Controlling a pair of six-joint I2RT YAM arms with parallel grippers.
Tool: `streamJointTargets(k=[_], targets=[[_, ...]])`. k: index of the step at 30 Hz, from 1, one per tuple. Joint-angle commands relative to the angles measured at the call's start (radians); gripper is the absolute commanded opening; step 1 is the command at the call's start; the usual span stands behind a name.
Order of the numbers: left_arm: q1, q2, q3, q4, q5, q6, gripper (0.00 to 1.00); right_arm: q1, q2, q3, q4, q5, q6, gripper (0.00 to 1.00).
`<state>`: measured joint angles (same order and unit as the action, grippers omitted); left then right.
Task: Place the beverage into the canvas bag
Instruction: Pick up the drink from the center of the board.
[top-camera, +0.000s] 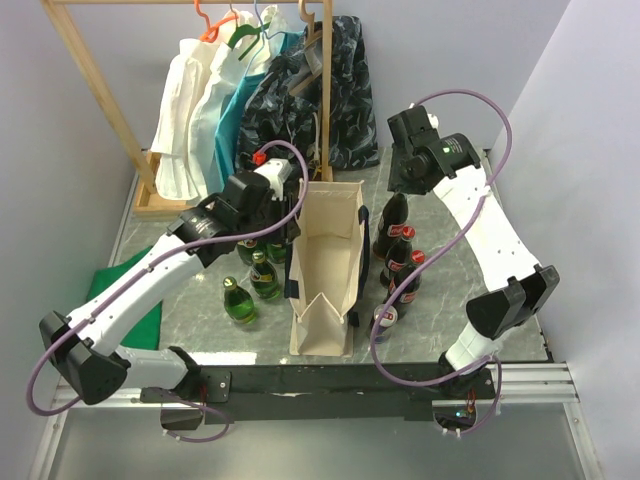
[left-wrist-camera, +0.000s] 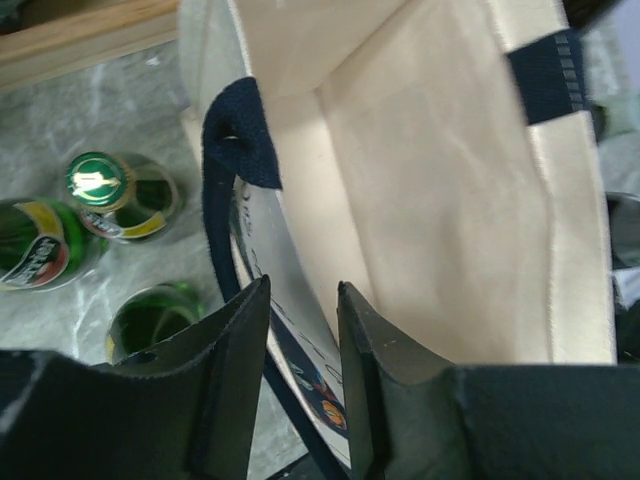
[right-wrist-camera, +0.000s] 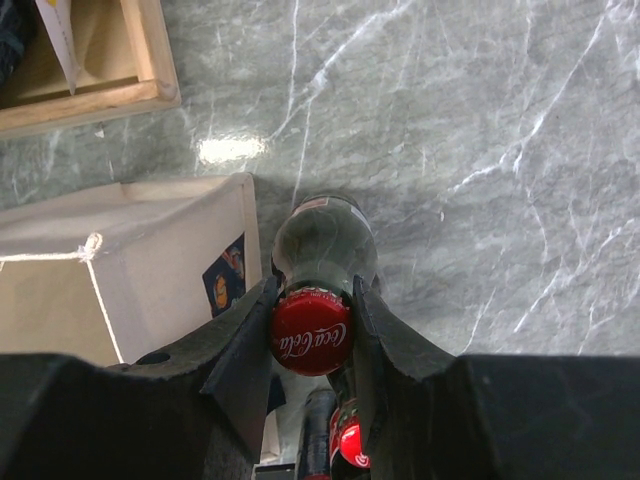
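Currently, right gripper (right-wrist-camera: 312, 322) is pinching the cola bottle (right-wrist-camera: 322, 245) by its capped neck beside the canvas bag (top-camera: 330, 250) at the table (top-camera: 200, 335) centre, likely needing a vertical lift over the rim; left gripper (left-wrist-camera: 302, 295) is straddling the bag's wall, grip indeterminable.

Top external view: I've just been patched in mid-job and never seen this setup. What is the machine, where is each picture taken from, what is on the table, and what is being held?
These are two white robot arms bolted at the table's near edge, each ending in a two-finger gripper. The top view looks down from above and behind them; the other two pictures come from a camera on each wrist. On the grey marble-look table stand a tall cream canvas bag with navy handles, green glass bottles to its left and dark cola bottles with red caps to its right. The right gripper is closed on the cap of one cola bottle. The left gripper straddles the bag's side wall; I cannot tell whether it pinches it.
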<state>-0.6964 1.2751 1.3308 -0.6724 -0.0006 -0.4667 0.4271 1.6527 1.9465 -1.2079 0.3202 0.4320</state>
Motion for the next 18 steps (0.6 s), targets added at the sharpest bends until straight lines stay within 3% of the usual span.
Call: streamJointTargets(k=[1,4,14,18], targets=[[-0.011,0.013,0.048,-0.012,-0.084,-0.007,0.39,-0.010,-0.037,0.115,0.104,0.046,-0.012,0.00],[-0.015,0.027,0.050,-0.024,-0.104,-0.001,0.35,-0.010,-0.041,0.118,0.105,0.049,-0.015,0.00],[-0.015,0.040,0.100,-0.062,-0.170,0.016,0.01,-0.013,-0.041,0.155,0.093,0.054,-0.029,0.00],[-0.017,0.046,0.107,-0.058,-0.165,0.000,0.01,-0.013,-0.041,0.199,0.084,0.057,-0.042,0.00]])
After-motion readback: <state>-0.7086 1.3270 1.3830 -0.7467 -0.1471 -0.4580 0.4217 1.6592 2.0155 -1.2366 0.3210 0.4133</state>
